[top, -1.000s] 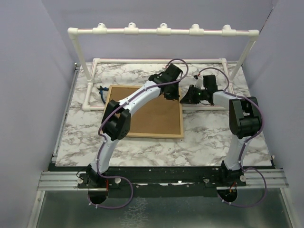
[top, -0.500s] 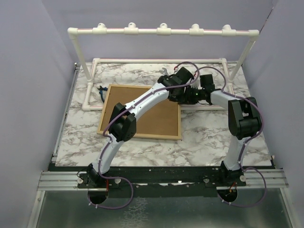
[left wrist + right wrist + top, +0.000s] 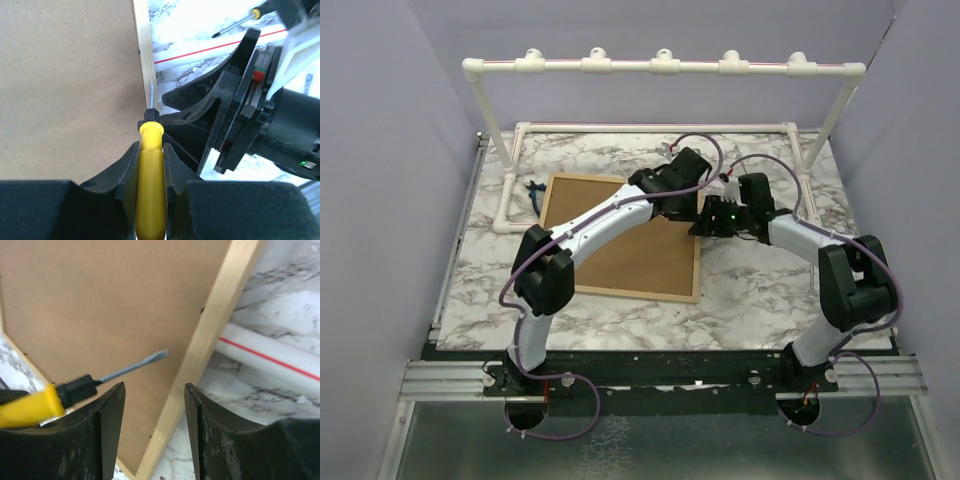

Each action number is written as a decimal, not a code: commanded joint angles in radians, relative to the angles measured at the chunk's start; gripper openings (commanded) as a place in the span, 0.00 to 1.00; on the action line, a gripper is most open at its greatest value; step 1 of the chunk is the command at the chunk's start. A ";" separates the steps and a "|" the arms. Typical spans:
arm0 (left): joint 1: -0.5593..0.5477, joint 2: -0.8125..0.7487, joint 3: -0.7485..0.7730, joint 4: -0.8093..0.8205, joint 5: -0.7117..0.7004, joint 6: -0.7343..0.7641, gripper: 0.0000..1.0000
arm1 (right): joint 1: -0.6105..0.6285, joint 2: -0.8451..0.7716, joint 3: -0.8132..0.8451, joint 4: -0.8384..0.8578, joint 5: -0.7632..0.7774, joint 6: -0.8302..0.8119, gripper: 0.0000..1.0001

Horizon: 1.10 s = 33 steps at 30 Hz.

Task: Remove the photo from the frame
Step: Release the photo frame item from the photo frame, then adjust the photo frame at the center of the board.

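Observation:
The frame [image 3: 620, 245] lies face down on the marble table, its brown fibreboard back [image 3: 65, 85] up and thin wood edging [image 3: 210, 335] showing. The photo is hidden under it. My left gripper [image 3: 151, 147] is shut on a yellow-handled screwdriver [image 3: 151, 175], whose blade tip is in the air near the frame's right edge. In the top view that gripper [image 3: 686, 208] sits over the frame's far right corner. My right gripper [image 3: 154, 387] stands open, straddling the same wooden edge, with the screwdriver blade [image 3: 135, 366] just left of it; from above the right gripper [image 3: 706, 222] nearly meets the left one.
A white PVC pipe rack [image 3: 660, 66] spans the back of the table, and its base pipe with a red stripe [image 3: 270, 360] runs close beside the frame's right edge. A second small screwdriver [image 3: 235, 24] lies beyond it. A blue item [image 3: 534, 196] lies left of the frame.
My right gripper has opened and its arm has swung outward and nearer. The left gripper swung right, then back left. The frame has shifted and turned slightly.

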 commanded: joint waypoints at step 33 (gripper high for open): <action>0.203 -1.000 -0.774 0.140 -0.184 -0.031 0.00 | 0.083 -0.031 -0.060 -0.033 0.303 0.070 0.30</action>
